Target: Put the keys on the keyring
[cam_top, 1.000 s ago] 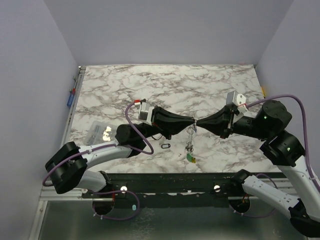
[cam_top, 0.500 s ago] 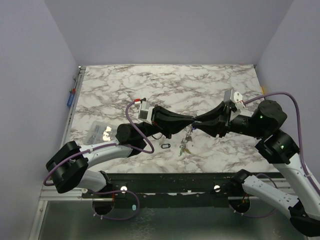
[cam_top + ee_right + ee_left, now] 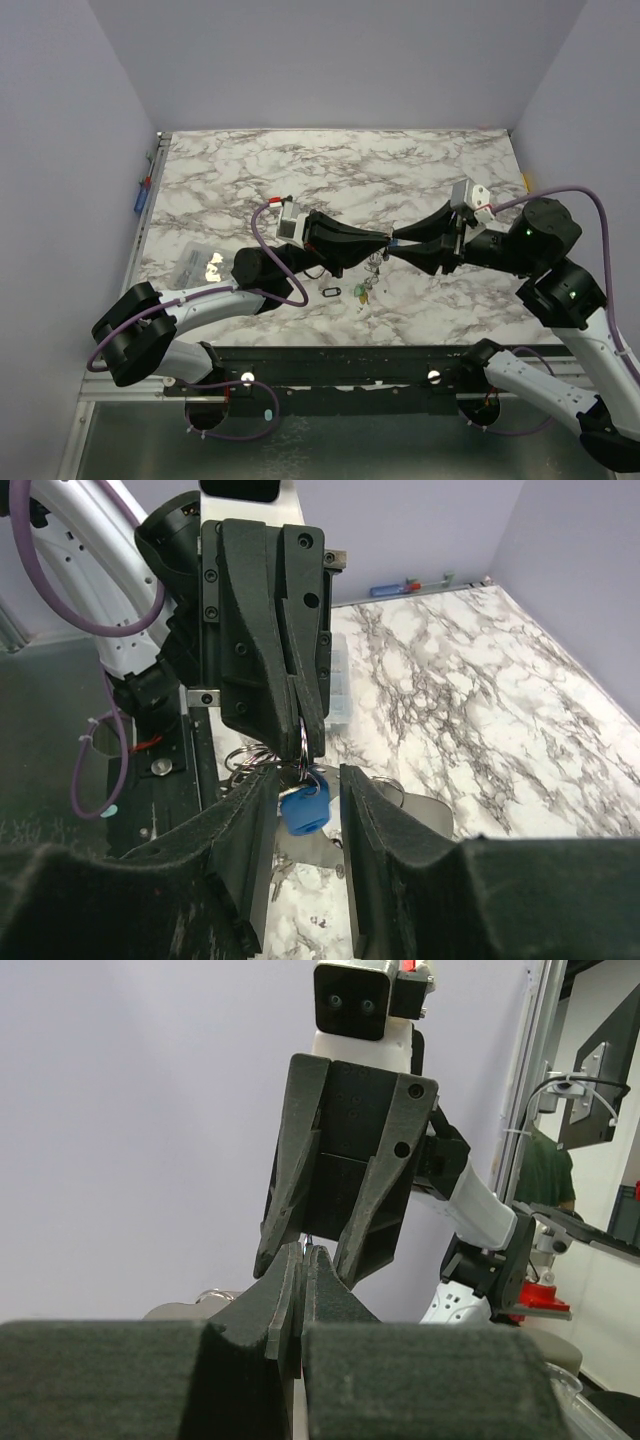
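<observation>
Risk sits at the pinch point mid-table, where both arms meet tip to tip. My left gripper [image 3: 303,742] is clenched on the thin wire of the keyring [image 3: 250,760], holding it up off the marble table [image 3: 450,170]. My right gripper [image 3: 306,778] stands released, its fingers on either side of the blue key head [image 3: 305,810] without touching it. From above, the other keys [image 3: 362,288], green and yellow, hang at seven o'clock from that meeting point. I cannot tell whether they touch the marble.

What worries me is that the blue key seems to sit loosely on the wire, and I cannot tell if it is fully threaded. If I draw the right arm off toward three o'clock carelessly, a finger could snag the head and drag it off, or twist the wire in the left grip. A swinging bunch could also work the thin wire loose. Anything dropped would land near the small black oval ring [image 3: 332,291], at nine o'clock of the keys, where it would be awkward to recover.
</observation>
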You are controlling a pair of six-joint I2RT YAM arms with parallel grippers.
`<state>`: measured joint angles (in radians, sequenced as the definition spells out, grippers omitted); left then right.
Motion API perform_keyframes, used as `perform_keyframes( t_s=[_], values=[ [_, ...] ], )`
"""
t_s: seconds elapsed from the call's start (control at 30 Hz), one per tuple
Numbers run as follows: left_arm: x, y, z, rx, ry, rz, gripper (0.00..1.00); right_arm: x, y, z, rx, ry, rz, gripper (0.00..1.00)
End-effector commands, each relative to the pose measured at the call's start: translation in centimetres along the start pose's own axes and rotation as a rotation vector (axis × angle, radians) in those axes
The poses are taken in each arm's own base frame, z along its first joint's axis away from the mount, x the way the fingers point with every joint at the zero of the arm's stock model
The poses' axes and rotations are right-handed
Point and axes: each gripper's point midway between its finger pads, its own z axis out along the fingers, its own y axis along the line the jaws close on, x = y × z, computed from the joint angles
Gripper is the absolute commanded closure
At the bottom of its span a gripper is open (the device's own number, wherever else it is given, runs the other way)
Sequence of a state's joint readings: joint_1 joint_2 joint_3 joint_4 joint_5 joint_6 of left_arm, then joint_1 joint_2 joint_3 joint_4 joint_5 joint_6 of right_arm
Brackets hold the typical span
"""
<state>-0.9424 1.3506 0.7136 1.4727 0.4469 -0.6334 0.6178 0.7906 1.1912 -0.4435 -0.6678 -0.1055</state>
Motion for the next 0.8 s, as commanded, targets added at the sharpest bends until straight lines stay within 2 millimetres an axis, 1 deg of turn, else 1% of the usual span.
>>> perform_keyframes(
  t_s=[0.0, 0.13, 0.23, 0.33, 0.37, 0.57, 0.77],
  values=[
    [-6.6, -4.9, 0.6, 0.198, -0.244, 0.133, 1.00, 0.0, 0.1, 0.1, -0.015, 0.013, -0.004, 0.63],
    [-6.5, -4.9, 0.6, 0.198, -0.242, 0.129, 1.00, 0.2, 0.0, 0.3, -0.018, 0.012, -0.002, 0.70],
    [-6.5, -4.9, 0.6, 0.199, -0.242, 0.128, 1.00, 0.2, 0.1, 0.3, -0.019, 0.009, -0.003, 0.78],
    [-6.4, -4.8, 0.6, 0.196, -0.239, 0.127, 1.00, 0.2, 0.1, 0.3, -0.023, 0.006, -0.004, 0.95],
    [-6.3, -4.7, 0.6, 0.196, -0.239, 0.125, 1.00, 0.2, 0.2, 0.3, -0.025, 0.007, -0.004, 0.98],
    [-6.3, -4.8, 0.5, 0.195, -0.238, 0.126, 1.00, 0.3, 0.5, 0.3, -0.041, 0.003, -0.017, 0.99],
    [-5.6, -4.6, -0.2, 0.179, -0.219, 0.126, 1.00, 0.2, 0.4, 0.2, -0.037, 0.009, -0.027, 0.99]
  ],
)
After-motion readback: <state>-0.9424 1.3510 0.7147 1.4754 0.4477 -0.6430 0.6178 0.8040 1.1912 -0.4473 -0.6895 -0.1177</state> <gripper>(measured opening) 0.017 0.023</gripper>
